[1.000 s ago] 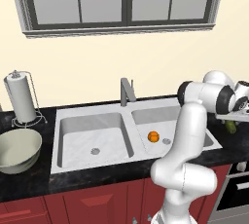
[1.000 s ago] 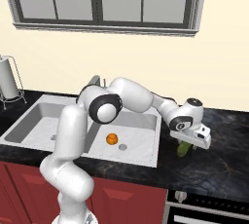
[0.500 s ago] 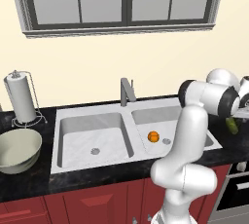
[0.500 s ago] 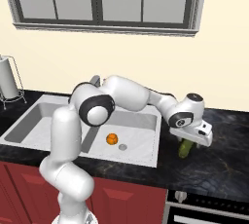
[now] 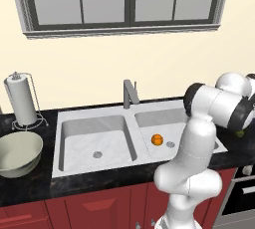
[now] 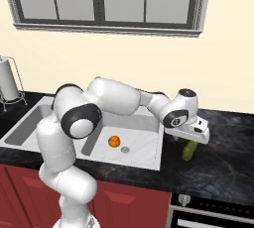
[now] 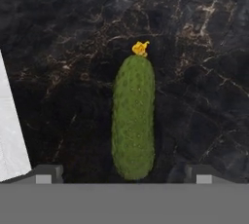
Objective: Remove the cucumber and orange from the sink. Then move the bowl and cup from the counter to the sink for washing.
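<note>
Cucumber now lies free on counter, gripper jaws just spread and apparently lifting off; orange in sink is next.

Even, bright, shadowless-looking light fills the rendered kitchen, with no visible lamp. The cream wall reads flat and uniform. Soft shading darkens the far walls of the sink basins, and the white arm carries gentle grey gradients beneath. The black counter shows veining, not glare. The cucumber appears slightly soft and pixelated in the hand view; edges show no distortion.
</note>
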